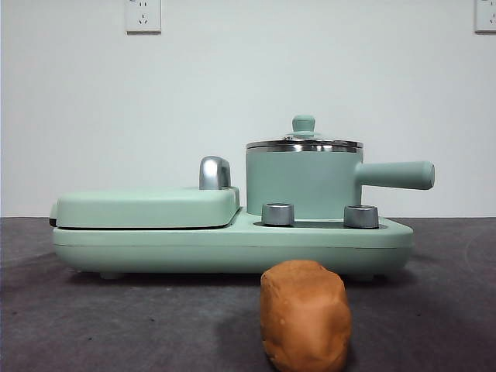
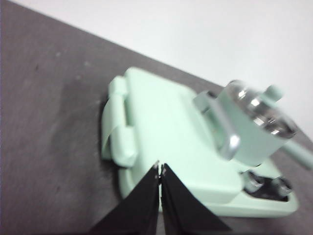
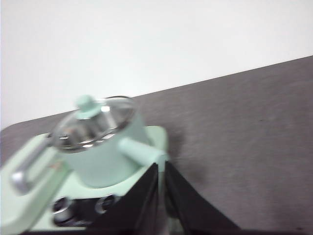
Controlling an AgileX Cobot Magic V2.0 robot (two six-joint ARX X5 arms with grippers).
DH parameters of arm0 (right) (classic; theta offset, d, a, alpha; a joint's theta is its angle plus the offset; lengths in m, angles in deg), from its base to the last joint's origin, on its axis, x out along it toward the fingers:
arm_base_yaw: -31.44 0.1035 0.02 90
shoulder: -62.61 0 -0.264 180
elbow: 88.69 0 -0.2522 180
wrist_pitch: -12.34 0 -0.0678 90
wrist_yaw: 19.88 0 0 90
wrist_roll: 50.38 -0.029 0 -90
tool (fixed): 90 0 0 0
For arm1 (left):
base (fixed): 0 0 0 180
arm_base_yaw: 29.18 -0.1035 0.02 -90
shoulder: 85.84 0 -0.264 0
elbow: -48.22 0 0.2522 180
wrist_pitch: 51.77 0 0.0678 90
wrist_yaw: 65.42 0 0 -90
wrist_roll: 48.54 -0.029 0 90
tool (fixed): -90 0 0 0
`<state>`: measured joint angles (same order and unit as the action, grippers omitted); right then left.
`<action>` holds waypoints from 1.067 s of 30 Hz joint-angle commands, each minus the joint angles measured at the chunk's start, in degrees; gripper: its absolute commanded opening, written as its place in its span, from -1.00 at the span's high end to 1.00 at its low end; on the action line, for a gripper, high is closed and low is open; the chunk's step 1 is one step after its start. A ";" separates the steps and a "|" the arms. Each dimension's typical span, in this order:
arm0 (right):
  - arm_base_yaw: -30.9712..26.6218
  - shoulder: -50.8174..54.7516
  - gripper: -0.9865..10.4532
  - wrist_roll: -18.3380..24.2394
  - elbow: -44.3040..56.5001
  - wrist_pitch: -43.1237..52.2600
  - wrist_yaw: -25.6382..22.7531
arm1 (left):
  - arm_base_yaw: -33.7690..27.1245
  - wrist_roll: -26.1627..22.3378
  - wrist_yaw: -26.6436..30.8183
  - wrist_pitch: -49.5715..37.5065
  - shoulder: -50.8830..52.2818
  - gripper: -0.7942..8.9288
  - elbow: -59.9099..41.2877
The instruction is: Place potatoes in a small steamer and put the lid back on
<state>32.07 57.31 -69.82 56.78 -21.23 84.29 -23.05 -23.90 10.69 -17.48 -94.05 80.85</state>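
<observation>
You see a mint-green cooker base (image 1: 155,246) on the dark grey table (image 1: 70,325), its flat griddle cover (image 1: 143,205) closed, two steel knobs (image 1: 277,214) in front, white wall sockets (image 1: 143,15) behind.

One potato (image 1: 304,316), one steamer (image 1: 301,184), one lid (image 1: 304,142), two knobs (image 1: 277,214), two wall sockets (image 1: 143,15).

White wall (image 1: 248,93), two outlets (image 1: 143,15), dark tabletop (image 1: 116,325).
</observation>
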 commanded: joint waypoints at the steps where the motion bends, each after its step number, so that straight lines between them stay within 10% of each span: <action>1: 0.04 -3.06 0.79 -0.92 -5.60 -3.32 3.45 | 0.50 -1.77 -0.52 2.29 -4.20 0.82 5.66; 20: 0.04 -25.57 0.78 12.20 -29.35 -20.79 22.08 | 1.14 -10.73 -23.02 6.40 -34.32 0.56 30.84; 26: 0.04 -27.10 0.03 12.17 -29.83 -20.96 22.01 | 1.79 -12.00 -23.67 6.97 -38.36 0.05 32.68; 32: 0.04 -27.21 -0.08 12.17 -29.83 -20.96 21.99 | 4.72 -12.76 -23.67 6.97 -42.58 0.00 35.12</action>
<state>32.09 30.36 -58.13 27.99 -42.59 106.13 -18.81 -35.48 -12.72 -9.87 -135.94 114.23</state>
